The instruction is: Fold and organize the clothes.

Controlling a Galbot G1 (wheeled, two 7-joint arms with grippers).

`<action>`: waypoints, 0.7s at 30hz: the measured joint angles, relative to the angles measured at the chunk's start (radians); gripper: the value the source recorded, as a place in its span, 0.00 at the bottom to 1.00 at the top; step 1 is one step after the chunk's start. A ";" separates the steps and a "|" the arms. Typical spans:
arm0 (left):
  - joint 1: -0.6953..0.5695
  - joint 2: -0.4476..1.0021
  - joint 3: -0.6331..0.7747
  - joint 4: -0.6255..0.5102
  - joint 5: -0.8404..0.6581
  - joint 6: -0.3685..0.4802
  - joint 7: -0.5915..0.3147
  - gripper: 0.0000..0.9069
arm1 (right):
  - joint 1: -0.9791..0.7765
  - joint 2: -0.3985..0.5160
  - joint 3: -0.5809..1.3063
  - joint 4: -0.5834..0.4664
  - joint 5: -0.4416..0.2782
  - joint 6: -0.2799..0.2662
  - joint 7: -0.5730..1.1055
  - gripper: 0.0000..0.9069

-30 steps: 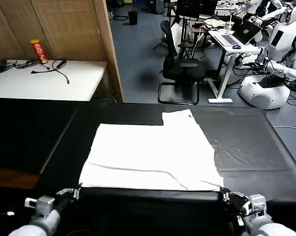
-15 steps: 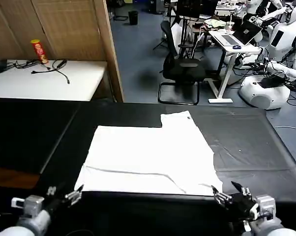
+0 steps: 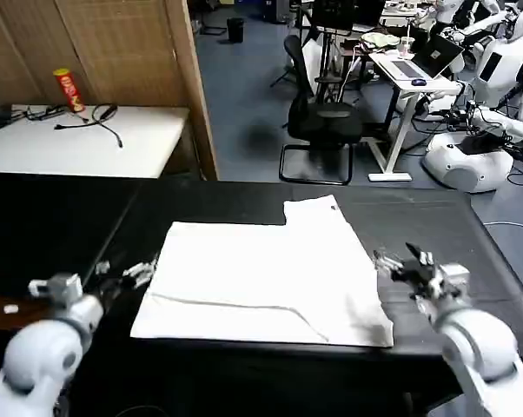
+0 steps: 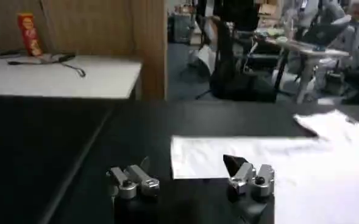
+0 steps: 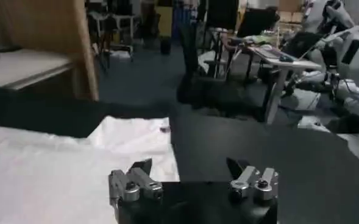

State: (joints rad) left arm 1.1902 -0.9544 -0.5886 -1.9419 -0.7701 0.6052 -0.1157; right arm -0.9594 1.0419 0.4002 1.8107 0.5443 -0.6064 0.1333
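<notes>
The clothes are one white T-shirt [image 3: 261, 276], lying flat and partly folded on the black table [image 3: 435, 228], with a sleeve sticking out at its far right. My left gripper [image 3: 122, 271] hovers open just off the shirt's left edge. My right gripper [image 3: 400, 259] hovers open just off its right edge. In the left wrist view the open left gripper [image 4: 188, 175] faces the T-shirt [image 4: 289, 164], one fingertip over its near corner. In the right wrist view the open right gripper [image 5: 190, 171] hangs over the edge of the T-shirt [image 5: 57, 167]. Neither gripper holds anything.
A white side table [image 3: 79, 143] with a red can [image 3: 68, 90] and cables stands at the back left beside a wooden partition [image 3: 114, 43]. Behind the table are an office chair [image 3: 318, 122], a desk with a laptop [image 3: 413, 69] and white robots [image 3: 470, 156].
Both grippers have moved from the table's near edge, at the shirt's front corners, farther in to flank the shirt's left and right sides. The shirt has hardly moved.
</notes>
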 joint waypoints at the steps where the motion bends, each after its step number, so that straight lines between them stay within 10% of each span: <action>1: -0.036 0.001 0.022 0.040 -0.004 0.001 0.001 0.97 | 0.032 0.006 -0.022 -0.035 0.000 0.004 0.003 0.97; 21: -0.493 -0.080 0.303 0.550 0.004 0.019 0.051 0.97 | 0.423 0.114 -0.252 -0.555 0.031 -0.016 0.004 0.97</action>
State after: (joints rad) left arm 0.6968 -1.0339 -0.2858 -1.3918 -0.7665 0.6247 -0.0647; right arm -0.5368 1.1556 0.1487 1.2557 0.5758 -0.6227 0.1377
